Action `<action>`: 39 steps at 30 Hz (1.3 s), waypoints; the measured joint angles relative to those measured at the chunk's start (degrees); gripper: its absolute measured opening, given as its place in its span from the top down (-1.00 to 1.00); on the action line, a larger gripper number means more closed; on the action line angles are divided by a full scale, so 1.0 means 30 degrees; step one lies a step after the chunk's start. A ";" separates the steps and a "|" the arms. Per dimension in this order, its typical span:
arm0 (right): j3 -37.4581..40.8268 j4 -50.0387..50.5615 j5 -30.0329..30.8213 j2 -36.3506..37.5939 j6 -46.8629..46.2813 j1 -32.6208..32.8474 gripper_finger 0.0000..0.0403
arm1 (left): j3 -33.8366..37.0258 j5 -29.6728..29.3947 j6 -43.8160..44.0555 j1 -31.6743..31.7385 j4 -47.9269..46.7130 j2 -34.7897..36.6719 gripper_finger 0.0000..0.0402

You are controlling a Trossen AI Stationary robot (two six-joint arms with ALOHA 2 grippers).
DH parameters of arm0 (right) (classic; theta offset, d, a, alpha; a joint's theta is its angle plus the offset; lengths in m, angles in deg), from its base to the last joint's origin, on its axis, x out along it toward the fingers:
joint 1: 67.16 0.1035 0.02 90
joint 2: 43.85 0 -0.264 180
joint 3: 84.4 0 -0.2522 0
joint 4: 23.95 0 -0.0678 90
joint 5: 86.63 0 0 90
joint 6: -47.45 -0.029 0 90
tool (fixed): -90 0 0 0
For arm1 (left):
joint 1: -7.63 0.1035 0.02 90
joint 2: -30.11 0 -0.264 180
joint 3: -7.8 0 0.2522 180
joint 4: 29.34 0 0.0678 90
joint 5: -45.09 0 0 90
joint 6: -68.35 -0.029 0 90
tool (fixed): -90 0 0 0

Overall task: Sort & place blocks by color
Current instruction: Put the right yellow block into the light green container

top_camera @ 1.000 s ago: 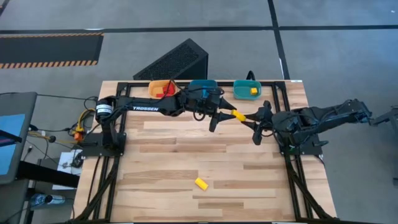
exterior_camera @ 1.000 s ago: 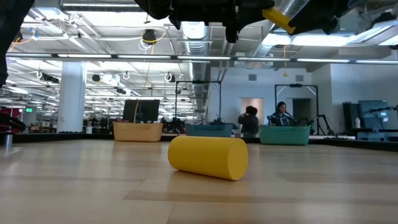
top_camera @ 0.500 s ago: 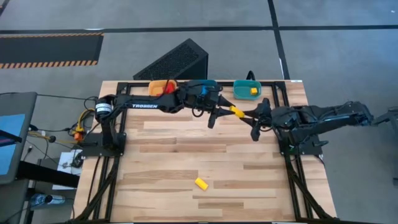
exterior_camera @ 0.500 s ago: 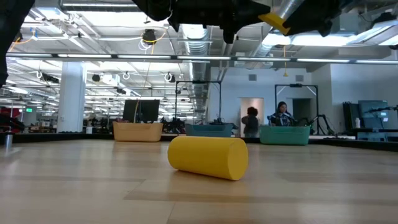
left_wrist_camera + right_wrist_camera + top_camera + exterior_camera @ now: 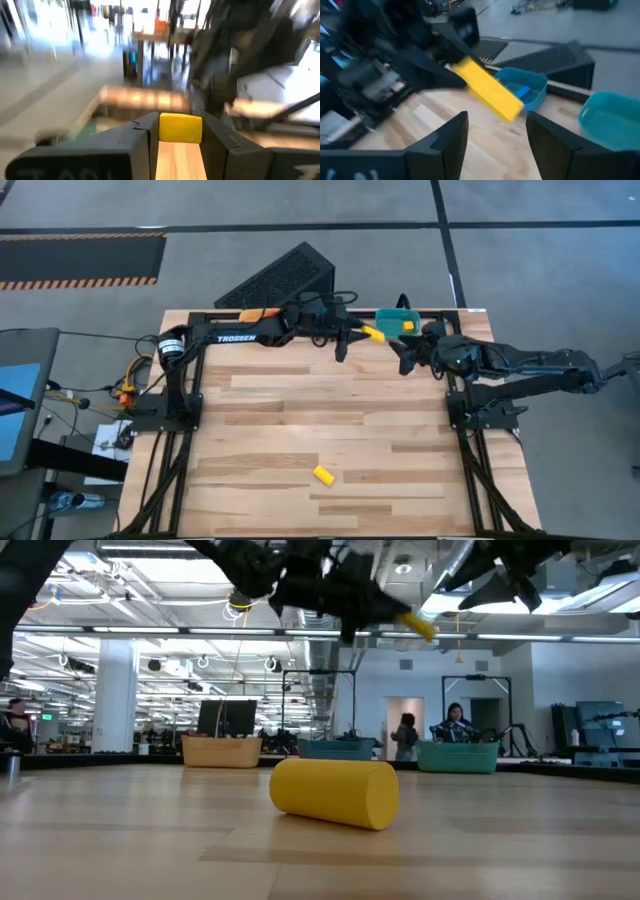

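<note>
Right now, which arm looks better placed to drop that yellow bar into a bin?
The left. Its claw is shut on the yellow bar, held up beside the teal bin with a yellow block in it. The right claw is open and holds nothing.

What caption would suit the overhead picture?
Left gripper holds a yellow bar near the teal bin; open right gripper beside it.

**Yellow bar held past open fingers**

The right end effector (image 5: 495,132) stands spread and empty. Beyond it, the left end effector (image 5: 447,70) clamps a yellow bar block (image 5: 489,95) above the wooden surface (image 5: 485,145), near a blue bin (image 5: 532,82) and a teal bin (image 5: 612,120).
</note>
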 joint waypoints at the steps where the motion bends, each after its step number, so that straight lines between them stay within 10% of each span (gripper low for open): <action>1: 0.0000 -0.0036 -0.0066 0.0077 -0.0475 -0.0155 -0.10 | 0.0100 0.0116 0.0271 0.0221 -0.0335 -0.0205 0.61; 26: -0.0015 0.2052 -0.0288 -0.0275 -0.5028 0.0209 0.12 | -1.4308 0.0806 0.1520 0.2014 -0.2532 -1.1798 0.59; 39: 0.0007 0.2086 -0.0315 -0.0610 -0.5521 0.0203 0.15 | -1.4905 0.0057 0.1562 0.2132 -0.4905 -1.2235 0.59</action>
